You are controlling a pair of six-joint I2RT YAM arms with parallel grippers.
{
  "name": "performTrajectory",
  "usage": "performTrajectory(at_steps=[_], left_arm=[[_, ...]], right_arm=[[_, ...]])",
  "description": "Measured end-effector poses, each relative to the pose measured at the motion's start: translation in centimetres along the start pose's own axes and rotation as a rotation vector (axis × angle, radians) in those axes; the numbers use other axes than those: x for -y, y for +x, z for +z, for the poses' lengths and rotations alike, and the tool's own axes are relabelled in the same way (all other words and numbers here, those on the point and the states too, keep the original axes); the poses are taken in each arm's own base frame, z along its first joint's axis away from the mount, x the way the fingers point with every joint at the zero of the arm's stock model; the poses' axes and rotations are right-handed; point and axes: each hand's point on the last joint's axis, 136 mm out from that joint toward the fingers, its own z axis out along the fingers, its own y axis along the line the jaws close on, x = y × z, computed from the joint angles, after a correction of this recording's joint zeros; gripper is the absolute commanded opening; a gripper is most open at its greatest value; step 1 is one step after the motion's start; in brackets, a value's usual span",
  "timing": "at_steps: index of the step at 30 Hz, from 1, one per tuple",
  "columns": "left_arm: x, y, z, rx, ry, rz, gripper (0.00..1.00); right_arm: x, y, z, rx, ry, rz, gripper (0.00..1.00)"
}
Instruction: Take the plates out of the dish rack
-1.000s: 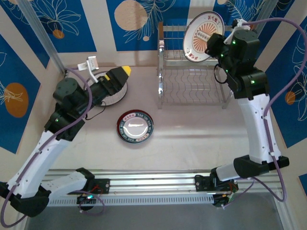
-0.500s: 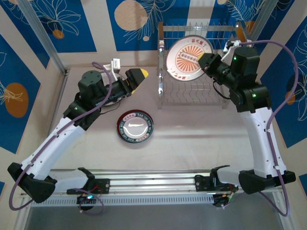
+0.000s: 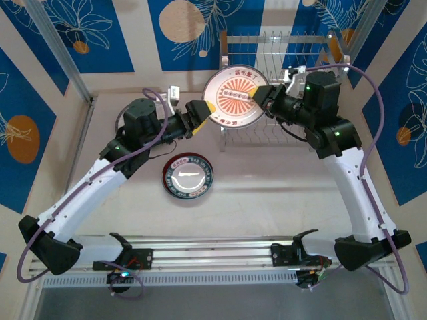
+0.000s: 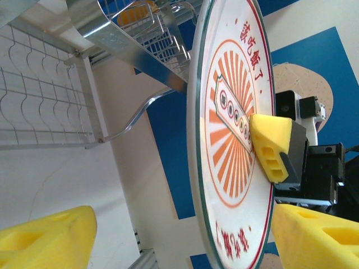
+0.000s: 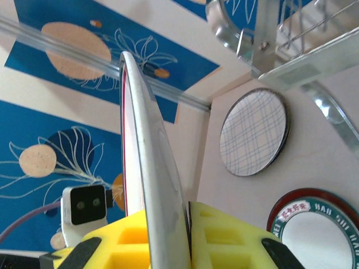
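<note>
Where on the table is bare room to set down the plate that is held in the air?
Free: the table between the dark-rimmed plate and the right arm, in front of the dish rack. Crowded: back left, where the plaid plate lies, and around the sunburst plate, with the left end effector and right end effector.

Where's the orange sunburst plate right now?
Top view: the sunburst plate is held up at centre, just in front of the dish rack's left end, clamped by the right gripper, with the open left gripper straddling its left edge.
</note>
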Motion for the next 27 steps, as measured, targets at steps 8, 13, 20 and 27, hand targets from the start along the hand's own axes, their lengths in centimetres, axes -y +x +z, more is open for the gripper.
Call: performTrajectory(at_steps=[8, 13, 20, 27], left_arm=[[-0.2, 0.1, 0.1, -0.002, -0.002, -0.021, 0.54], [-1.0, 0.3, 0.3, 0.0, -0.014, -0.035, 0.32], [-1.3, 0.3, 0.5, 0.009, -0.005, -0.063, 0.1], [-0.7, 0.0, -0.2, 0.04, 0.029, -0.142, 0.0]], right_arm=[[-0.3, 1.8, 1.3, -0.067, -0.019, 0.02, 0.0], [-0.4, 2.2, 1.9, -0.082, -0.023, 0.023, 0.0], [0.3, 2.6, 2.9, -0.11, -0.009, 0.036, 0.0], [-0.5, 2.7, 2.9, -0.12, -0.051, -0.003, 0.2]])
